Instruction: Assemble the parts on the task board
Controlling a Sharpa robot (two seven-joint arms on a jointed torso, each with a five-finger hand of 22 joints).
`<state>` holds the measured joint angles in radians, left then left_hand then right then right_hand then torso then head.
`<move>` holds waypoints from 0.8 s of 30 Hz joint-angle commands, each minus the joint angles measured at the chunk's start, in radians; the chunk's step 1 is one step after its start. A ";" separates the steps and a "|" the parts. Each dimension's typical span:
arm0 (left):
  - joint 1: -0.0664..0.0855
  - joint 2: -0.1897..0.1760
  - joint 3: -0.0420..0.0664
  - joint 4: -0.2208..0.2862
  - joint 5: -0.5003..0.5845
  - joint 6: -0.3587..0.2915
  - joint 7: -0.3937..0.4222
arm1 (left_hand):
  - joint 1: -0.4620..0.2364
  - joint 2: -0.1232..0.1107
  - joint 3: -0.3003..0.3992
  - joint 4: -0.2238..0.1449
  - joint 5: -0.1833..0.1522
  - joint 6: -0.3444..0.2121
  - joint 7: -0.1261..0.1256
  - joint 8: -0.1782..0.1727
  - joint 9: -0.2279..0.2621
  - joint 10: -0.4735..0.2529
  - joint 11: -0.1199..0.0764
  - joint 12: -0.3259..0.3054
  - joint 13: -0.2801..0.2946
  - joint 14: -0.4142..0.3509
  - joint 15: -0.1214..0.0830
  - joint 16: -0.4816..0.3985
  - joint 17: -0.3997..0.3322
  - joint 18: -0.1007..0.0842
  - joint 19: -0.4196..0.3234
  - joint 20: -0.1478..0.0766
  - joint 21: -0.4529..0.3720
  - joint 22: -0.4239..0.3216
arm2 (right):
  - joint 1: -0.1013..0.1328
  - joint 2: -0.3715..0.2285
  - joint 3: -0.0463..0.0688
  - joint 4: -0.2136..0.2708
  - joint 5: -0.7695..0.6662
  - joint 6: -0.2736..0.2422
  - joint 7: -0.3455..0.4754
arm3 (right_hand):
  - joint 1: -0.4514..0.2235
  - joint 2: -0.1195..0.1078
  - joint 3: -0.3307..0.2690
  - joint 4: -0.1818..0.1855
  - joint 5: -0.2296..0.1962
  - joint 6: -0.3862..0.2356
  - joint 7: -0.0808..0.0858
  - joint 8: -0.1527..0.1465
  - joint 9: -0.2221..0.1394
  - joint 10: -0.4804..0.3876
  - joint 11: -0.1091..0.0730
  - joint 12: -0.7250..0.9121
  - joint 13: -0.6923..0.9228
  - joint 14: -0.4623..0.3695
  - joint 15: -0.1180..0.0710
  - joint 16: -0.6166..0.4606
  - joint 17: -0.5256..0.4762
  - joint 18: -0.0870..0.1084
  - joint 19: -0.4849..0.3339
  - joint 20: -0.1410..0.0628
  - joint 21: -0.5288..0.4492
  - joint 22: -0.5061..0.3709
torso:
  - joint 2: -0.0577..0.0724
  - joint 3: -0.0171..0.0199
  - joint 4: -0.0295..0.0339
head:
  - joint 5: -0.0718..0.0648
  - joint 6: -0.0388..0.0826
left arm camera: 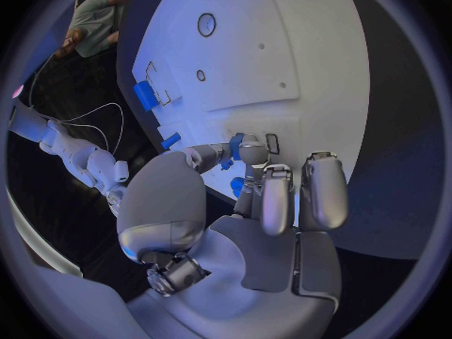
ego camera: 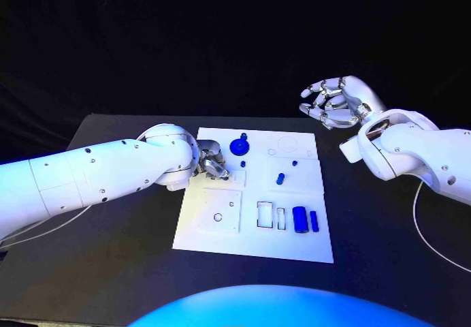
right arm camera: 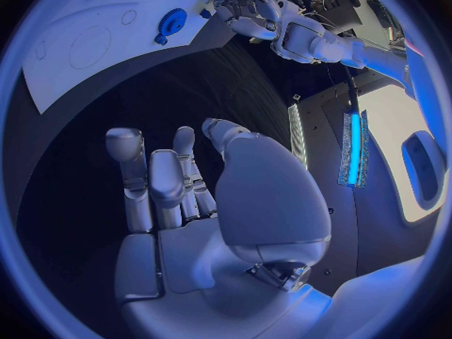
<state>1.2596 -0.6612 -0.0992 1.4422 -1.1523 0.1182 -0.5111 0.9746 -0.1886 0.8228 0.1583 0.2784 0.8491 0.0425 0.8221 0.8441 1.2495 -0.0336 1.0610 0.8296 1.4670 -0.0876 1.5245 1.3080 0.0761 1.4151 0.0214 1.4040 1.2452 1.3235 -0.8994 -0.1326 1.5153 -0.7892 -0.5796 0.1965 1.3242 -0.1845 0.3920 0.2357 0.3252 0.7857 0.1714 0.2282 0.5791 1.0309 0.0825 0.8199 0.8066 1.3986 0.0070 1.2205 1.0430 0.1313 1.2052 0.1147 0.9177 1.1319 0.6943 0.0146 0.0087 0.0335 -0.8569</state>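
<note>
The white task board (ego camera: 253,235) lies mid-table. My left hand (ego camera: 212,165) rests low over its left part, thumb and a finger pinching a small blue part (left arm camera: 236,140) above the board's surface (left arm camera: 282,45). A blue gear (ego camera: 239,145) sits just beyond that hand, also seen from the right wrist (right arm camera: 172,21). Two small blue pegs (ego camera: 280,178) (ego camera: 293,163) stand near the board's middle. Two blue blocks (ego camera: 306,221) lie side by side at its near right. My right hand (ego camera: 337,102) hangs raised beyond the board's far right corner, fingers apart and empty (right arm camera: 179,196).
Outlined recesses (ego camera: 265,214) and a small ring mark (ego camera: 217,218) show on the board's near half. A thin white cable (ego camera: 422,231) hangs in a loop from my right arm. Black tabletop (ego camera: 108,272) surrounds the board on all sides.
</note>
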 commanded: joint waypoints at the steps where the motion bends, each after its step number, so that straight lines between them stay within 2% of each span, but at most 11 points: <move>1: -0.002 0.001 -0.001 0.002 -0.003 0.029 -0.006 | 0.001 0.011 0.186 -0.186 0.000 -0.002 -0.006 0.007 0.000 0.006 -0.003 0.004 0.000 0.089 -0.005 0.006 0.208 -0.007 -0.003 -0.007 0.004 0.001 | -0.001 0.001 0.000 0.000 0.000 0.008 0.008 | -0.009 -0.002 0.003 0.000 0.007 0.006 -0.002 0.004 0.001 0.006 -0.002 -0.007 -0.001 0.004 -0.001 -0.004 0.000 0.006 0.006 -0.002 -0.005 -0.001 | 0.000 -0.0003 0.0004 | 0.001 0.000; 13: -0.002 0.004 -0.001 0.001 0.000 0.033 -0.006 | 0.001 0.010 0.185 -0.186 -0.001 -0.003 -0.006 0.010 0.001 0.005 -0.003 0.005 0.000 0.089 -0.005 0.006 0.208 -0.007 -0.002 -0.007 0.005 0.002 | -0.001 0.001 0.000 0.000 0.000 0.009 0.008 | -0.009 -0.002 0.003 0.000 0.007 0.006 -0.002 0.004 0.001 0.006 -0.002 -0.007 -0.001 0.004 -0.001 -0.004 0.000 0.006 0.006 -0.002 -0.005 -0.001 | 0.001 -0.0002 -0.0003 | 0.001 -0.002; 24: -0.002 0.006 -0.001 -0.005 0.008 0.043 -0.006 | -0.048 -0.004 0.133 -0.140 -0.007 -0.006 -0.014 0.026 -0.007 0.004 -0.007 0.019 -0.003 0.089 -0.008 0.007 0.206 -0.007 -0.005 -0.008 0.001 -0.002 | -0.001 0.000 0.000 0.001 -0.001 0.011 0.005 | -0.001 -0.011 0.005 -0.010 -0.010 0.008 -0.004 0.006 0.002 0.009 -0.004 -0.006 -0.009 0.005 -0.003 -0.008 -0.001 0.006 0.009 -0.004 -0.010 -0.003 | 0.000 0.0001 0.0002 | 0.000 -0.006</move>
<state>1.2603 -0.6576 -0.0980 1.4371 -1.1516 0.1295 -0.5124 0.9311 -0.1926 0.8476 0.1334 0.2723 0.8420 0.0377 0.8446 0.8387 1.2517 -0.0358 1.0770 0.8271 1.4669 -0.0874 1.5286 1.3078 0.0762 1.4113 0.0178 1.4039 1.2445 1.3230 -0.8999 -0.1326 1.5153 -0.7878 -0.5789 0.1963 1.3214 -0.1872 0.3961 0.2315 0.3213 0.7892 0.1680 0.2281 0.5790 1.0347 0.0787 0.8199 0.7988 1.3986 0.0070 1.2151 1.0422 0.1313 1.2091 0.1107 0.9138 1.1308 0.6951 0.0146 0.0086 0.0337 -0.8616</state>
